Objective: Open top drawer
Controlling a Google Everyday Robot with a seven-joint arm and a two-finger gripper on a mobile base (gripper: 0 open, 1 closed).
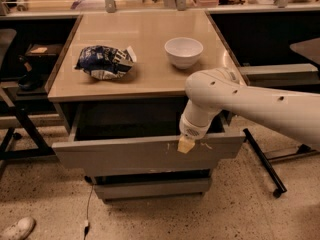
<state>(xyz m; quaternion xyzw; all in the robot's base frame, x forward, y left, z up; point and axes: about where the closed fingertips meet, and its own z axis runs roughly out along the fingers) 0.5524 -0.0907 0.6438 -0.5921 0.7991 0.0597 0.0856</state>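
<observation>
The top drawer (125,154) has a wide grey front with small orange-white scratches right of centre. It stands pulled out from under the tan tabletop (150,74), and its dark inside shows behind the front. My white arm comes in from the right and bends down at the drawer's top edge. My gripper (186,144) sits at the upper edge of the drawer front, right of centre, with a yellowish tip over the front face.
A white bowl (183,51) and a crumpled blue-and-white bag (105,62) sit on the tabletop. A narrower grey drawer front (150,188) lies below. A black stand base with a wheel (265,166) is on the floor at right. A shoe (17,229) is at bottom left.
</observation>
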